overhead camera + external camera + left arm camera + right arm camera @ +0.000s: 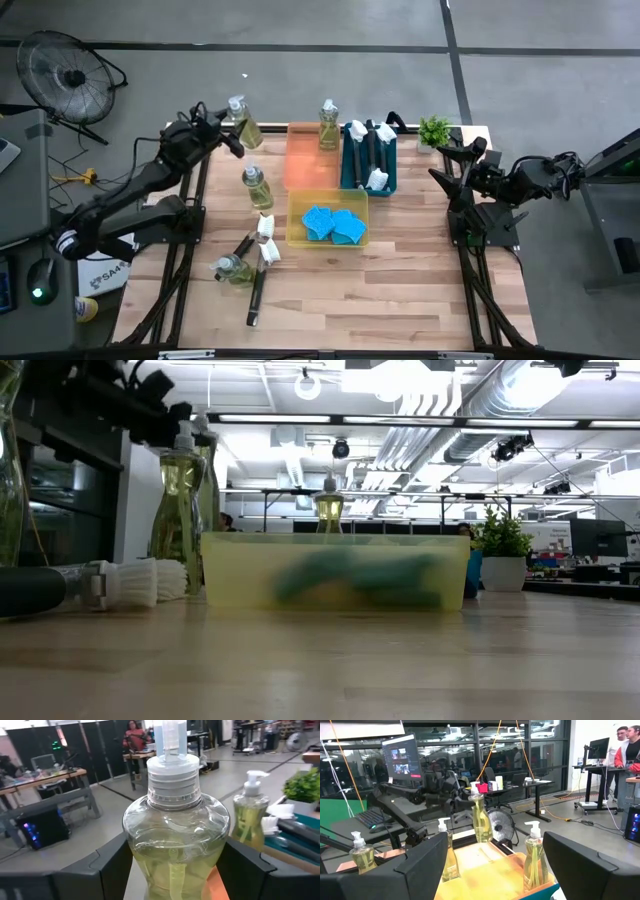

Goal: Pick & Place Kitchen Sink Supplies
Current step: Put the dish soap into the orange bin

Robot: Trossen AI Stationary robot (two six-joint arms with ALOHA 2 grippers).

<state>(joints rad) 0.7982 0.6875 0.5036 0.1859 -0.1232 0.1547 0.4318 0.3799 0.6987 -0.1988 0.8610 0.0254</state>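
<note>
Closest in the left wrist view, the left gripper (175,870) has its fingers clamped on either side of a soap bottle (176,845), whose clear shoulder and white top fill the frame's centre. In the high view that bottle (243,124) sits at the table's upper left, just left of the orange tray (305,160), where another bottle (328,126) already stands. My judgement is that this one is being carried to that tray; done well, it should stay upright, clear the rim, and be set down away from its neighbour. The left arm reaches diagonally up from the frame's lower left. Farther off, at the right edge, the right gripper (452,160) waits with jaws apart, holding nothing.
</note>
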